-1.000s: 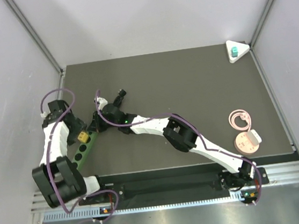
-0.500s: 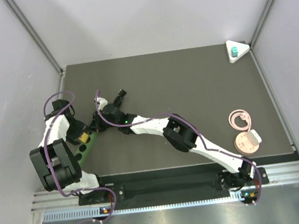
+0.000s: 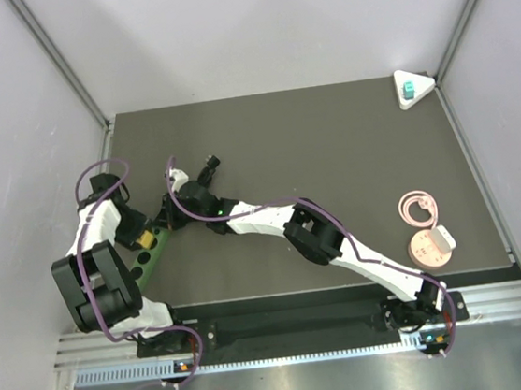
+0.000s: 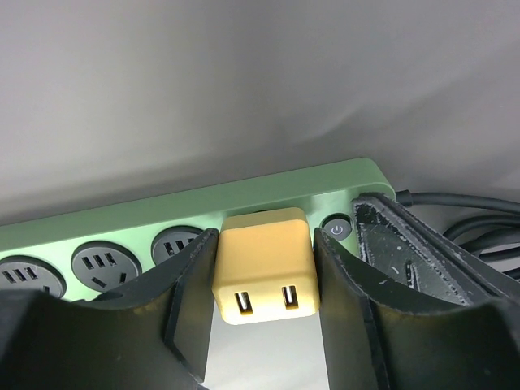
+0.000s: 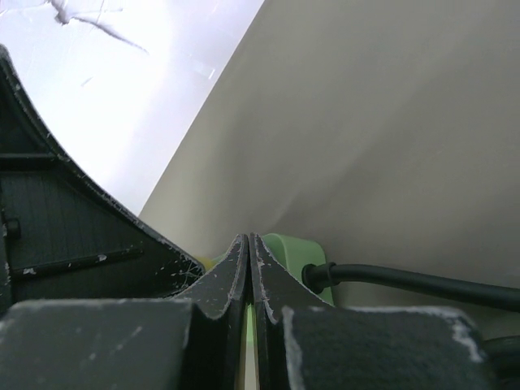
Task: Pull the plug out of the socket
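The white socket [image 3: 417,84] sits in the upper right corner of the table [image 3: 331,149], with the teal plug [image 3: 408,93] on it. At right, a pink coil [image 3: 402,207] lies above a pink disc [image 3: 426,250] that carries a white cube [image 3: 444,233]. At left lies a slanted green strip [image 3: 142,263]. The left gripper [image 3: 139,236] is at the yellow cube [image 3: 142,239] on it. The right arm [image 3: 341,242] reaches the strip's upper end.

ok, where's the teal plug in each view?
Top: teal plug in the upper right of the picture, at the table's far right corner, on the white socket.
Left wrist: not in it.
Right wrist: not in it.
Shared landmark: green strip, lower left in top, across the left wrist view, just behind the fingertips in the right wrist view.
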You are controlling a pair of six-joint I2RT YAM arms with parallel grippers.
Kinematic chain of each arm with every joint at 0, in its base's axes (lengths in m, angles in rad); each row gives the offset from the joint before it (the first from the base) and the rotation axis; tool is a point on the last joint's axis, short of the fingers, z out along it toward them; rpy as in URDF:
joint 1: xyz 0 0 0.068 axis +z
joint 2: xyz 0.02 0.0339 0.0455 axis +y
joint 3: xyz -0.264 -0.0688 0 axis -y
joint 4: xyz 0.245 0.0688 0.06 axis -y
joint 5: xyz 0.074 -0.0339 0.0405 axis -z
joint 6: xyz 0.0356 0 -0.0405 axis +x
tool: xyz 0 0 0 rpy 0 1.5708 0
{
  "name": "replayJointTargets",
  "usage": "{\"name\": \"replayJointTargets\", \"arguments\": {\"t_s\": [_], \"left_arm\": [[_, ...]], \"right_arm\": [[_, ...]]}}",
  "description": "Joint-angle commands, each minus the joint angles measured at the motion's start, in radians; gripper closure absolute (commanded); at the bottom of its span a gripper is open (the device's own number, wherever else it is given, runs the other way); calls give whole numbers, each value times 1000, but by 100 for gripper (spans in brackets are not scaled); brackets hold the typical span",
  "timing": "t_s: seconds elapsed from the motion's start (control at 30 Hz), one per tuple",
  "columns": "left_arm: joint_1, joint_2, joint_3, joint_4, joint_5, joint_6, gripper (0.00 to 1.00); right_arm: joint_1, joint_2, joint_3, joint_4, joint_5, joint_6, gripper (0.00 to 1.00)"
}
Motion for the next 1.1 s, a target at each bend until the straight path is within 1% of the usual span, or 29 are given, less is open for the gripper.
{"name": "replayJointTargets", "arguments": {"t_s": [0.0, 0.13, 0.17, 0.2, 0.27, 0.37, 0.43, 0.47, 0.5, 0.57, 0.63, 0.67, 0.73, 0.83, 0.93, 0.97, 1.03, 1.07], "left_arm": [[2, -69, 24, 4, 41, -30, 100], [3, -83, 88, -38, 36, -63, 100], [2, -70, 117, -42, 51, -67, 100], [3, -61, 128, -45, 60, -69, 100], [3, -21, 174, -69, 77, -67, 100], [0, 16, 212, -88, 71, -64, 100], [-1, 16, 203, -79, 56, -63, 100], [-1, 11, 185, -65, 54, -57, 100], [-3, 5, 170, -57, 59, -52, 100], [-3, -16, 127, -37, 64, -31, 100], [-3, -30, 105, -23, 50, -14, 100], [-3, -49, 84, -19, 42, 5, 100], [-3, -66, 55, 4, 31, 28, 100], [-3, -85, 25, 7, 10, 60, 100], [-1, -102, -2, 20, -5, 83, 100], [-1, -112, -7, 24, -7, 88, 100], [-3, -118, -21, 35, -2, 92, 100], [-1, -125, -25, 41, 1, 94, 100]], "right_arm": [[-8, 200, -135, -529, 154, -91, 100], [0, 212, -131, -546, 189, -97, 100], [0, 218, -126, -558, 189, -106, 100], [6, 224, -112, -567, 232, -112, 100], [9, 234, -105, -578, 243, -132, 100], [25, 231, -105, -586, 278, -164, 100], [32, 223, -115, -580, 296, -172, 100], [31, 200, -132, -545, 295, -171, 100], [31, 179, -198, -510, 280, -169, 100], [15, 107, -247, -459, 263, -169, 100], [-18, 60, -267, -457, 201, -171, 100], [-18, 3, -292, -414, 172, -215, 99], [-14, -27, -296, -422, 132, -204, 99], [-20, -114, -348, -373, 80, -195, 97], [-23, -154, -376, -368, 51, -206, 91], [-24, -185, -382, -363, 39, -210, 86], [-35, -242, -410, -348, -1, -209, 80], [-41, -262, -420, -328, -15, -206, 74]]}}
